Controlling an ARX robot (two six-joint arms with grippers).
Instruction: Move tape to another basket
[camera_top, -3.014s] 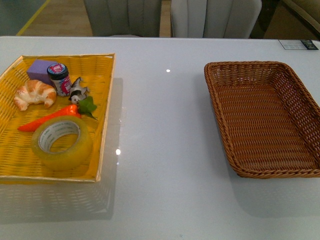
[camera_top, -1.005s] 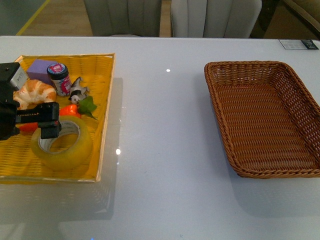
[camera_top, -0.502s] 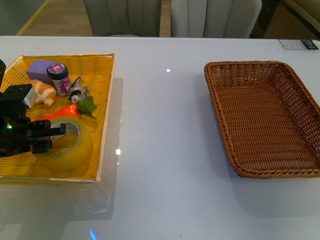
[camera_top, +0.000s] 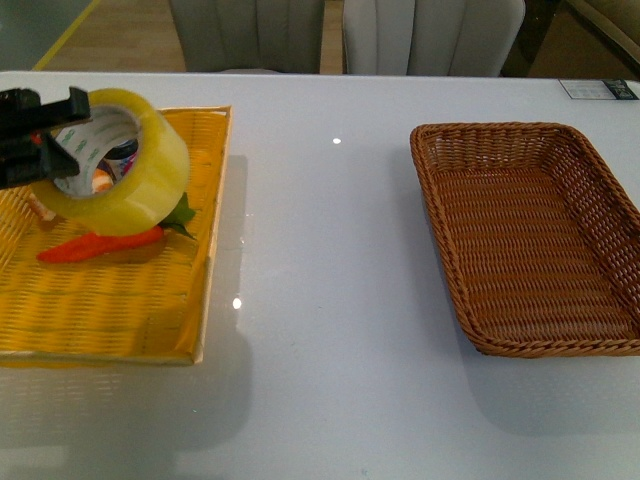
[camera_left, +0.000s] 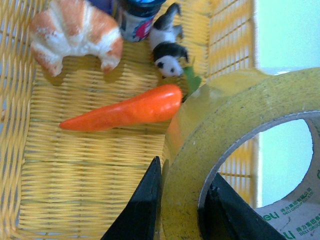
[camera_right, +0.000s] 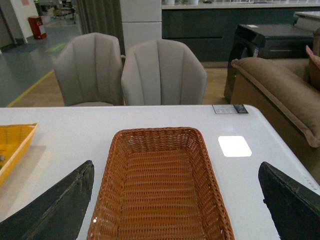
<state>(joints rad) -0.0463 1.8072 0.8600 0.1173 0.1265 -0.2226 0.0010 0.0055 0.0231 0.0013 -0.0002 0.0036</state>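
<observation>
Front view: on the glossy white desk (camera_top: 320, 350), the left hand (camera_top: 48, 138) at ten o'clock holds the tape (camera_top: 135, 185) above the yellow tray (camera_top: 110, 310). The basket (camera_top: 437, 215) sits at three o'clock, and grey chairs (camera_top: 430, 35) stand at twelve.

Left wrist view: the left hand (camera_left: 182, 202) pinches the tape's (camera_left: 240, 115) wall over a carrot (camera_left: 125, 112).

Right wrist view: the right hand (camera_right: 175, 210) is spread wide near the basket (camera_right: 156, 131), with a sofa (camera_right: 275, 85) beyond.

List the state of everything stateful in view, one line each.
tape, in the air over the yellow tray, tilted, gripped
left gripper, shut on the tape's wall, one finger inside the ring, one outside
right gripper, open, holding nothing
brown wicker basket, empty
yellow tray, holding carrot, croissant, jar, toy panda
carrot, lying flat
</observation>
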